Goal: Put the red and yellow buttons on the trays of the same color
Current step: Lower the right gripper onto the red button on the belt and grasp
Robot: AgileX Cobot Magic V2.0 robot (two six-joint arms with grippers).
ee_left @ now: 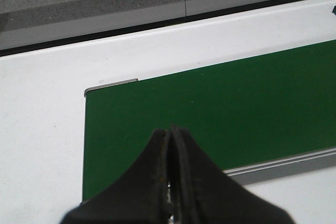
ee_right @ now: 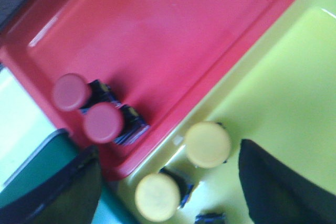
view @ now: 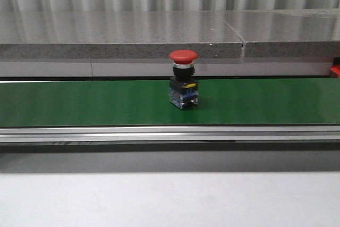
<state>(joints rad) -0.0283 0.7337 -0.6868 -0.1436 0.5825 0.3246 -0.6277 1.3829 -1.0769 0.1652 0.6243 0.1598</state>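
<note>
Trays: red tray (ee_right: 173,30) holds two red buttons (ee_right: 86,108), touching | yellow tray (ee_right: 283,93) beside it holds two yellow buttons (ee_right: 181,169), near each other | red button (view: 183,78) upright mid green belt (view: 79,102) | left claw (ee_left: 170,150) pressed together, empty, over belt end | right claw (ee_right: 168,192) spread wide above trays

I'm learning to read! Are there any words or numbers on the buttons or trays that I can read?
There are none you can read.
The red button on the green belt has a small yellow label on its black body, too small and blurred.
The red tray and yellow tray show no writing.
</note>
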